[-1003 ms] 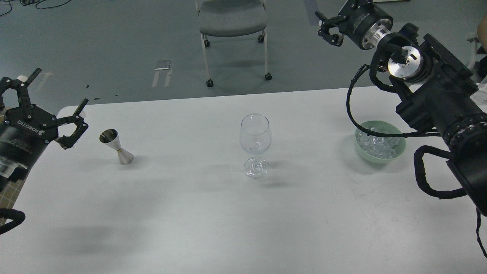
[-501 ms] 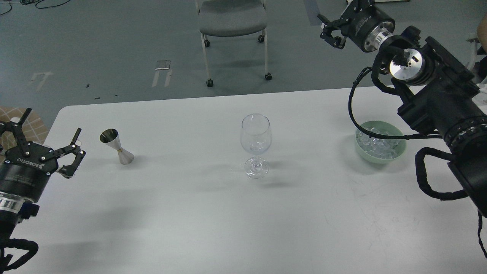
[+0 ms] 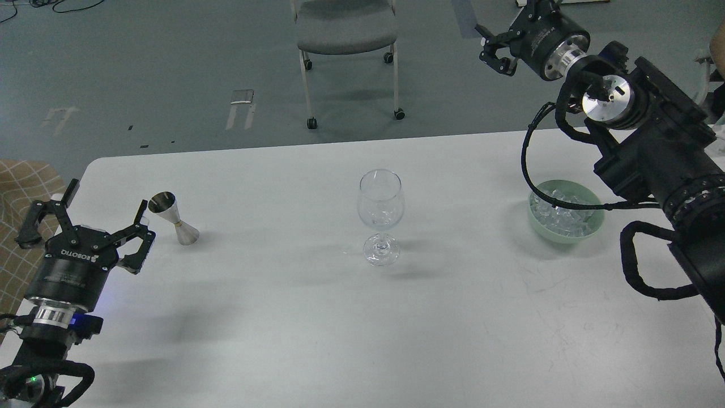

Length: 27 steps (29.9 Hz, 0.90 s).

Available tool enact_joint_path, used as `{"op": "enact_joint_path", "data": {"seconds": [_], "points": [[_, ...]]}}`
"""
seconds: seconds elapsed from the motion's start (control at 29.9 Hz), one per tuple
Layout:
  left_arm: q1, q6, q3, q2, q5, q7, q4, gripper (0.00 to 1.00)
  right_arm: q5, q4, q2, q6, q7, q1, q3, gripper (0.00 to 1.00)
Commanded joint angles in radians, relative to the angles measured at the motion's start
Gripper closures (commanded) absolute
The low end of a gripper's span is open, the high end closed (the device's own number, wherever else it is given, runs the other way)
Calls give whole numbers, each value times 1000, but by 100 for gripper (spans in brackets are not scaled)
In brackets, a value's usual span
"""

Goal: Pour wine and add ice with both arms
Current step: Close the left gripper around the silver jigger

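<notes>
Jaws spread and empty on your left gripper near the jigger; right gripper unreadable. Wine glass looks empty, ice sits in its bowl: nothing done.

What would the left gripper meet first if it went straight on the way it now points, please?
Probably nothing on the table: the open left gripper points up and away, with the metal jigger just to its right. Depth is unclear, so its right finger might clip it.
</notes>
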Motion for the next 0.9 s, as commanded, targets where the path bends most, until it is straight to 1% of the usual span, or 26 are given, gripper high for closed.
{"op": "enact_joint_path", "data": {"seconds": [0.0,0.17,0.3,0.4,0.47,0.6,0.7,0.74,0.8,0.87], "points": [[21,6,2,-62,-36,0,-6,13,0,0,0,0,-1,0,0,0],[26,73,8,-108,-30,0,8,14,0,2,0,0,-4,0,0,0],[26,85,9,-159,-24,0,40,14,-3,-9,-18,-5,-4,-8,-5,0],[23,107,9,-159,-22,0,62,14,-3,-8,-25,-8,-4,-19,-5,0],[12,147,8,-161,-22,3,88,13,-3,-7,-25,-9,-4,-23,-5,0],[-13,155,8,-168,-24,5,126,14,-3,-7,-25,-11,-4,-25,-5,0],[-31,155,8,-187,-24,14,160,19,-3,-7,-25,-11,-4,-24,-5,0],[-42,156,8,-191,-24,20,169,25,-3,-7,-25,-12,-4,-24,-5,0],[-53,155,8,-197,-24,26,180,30,-3,-7,-25,-12,-4,-24,-5,0],[-79,156,6,-213,-24,30,203,37,-3,-9,-25,-12,-4,-25,-5,0]]}}
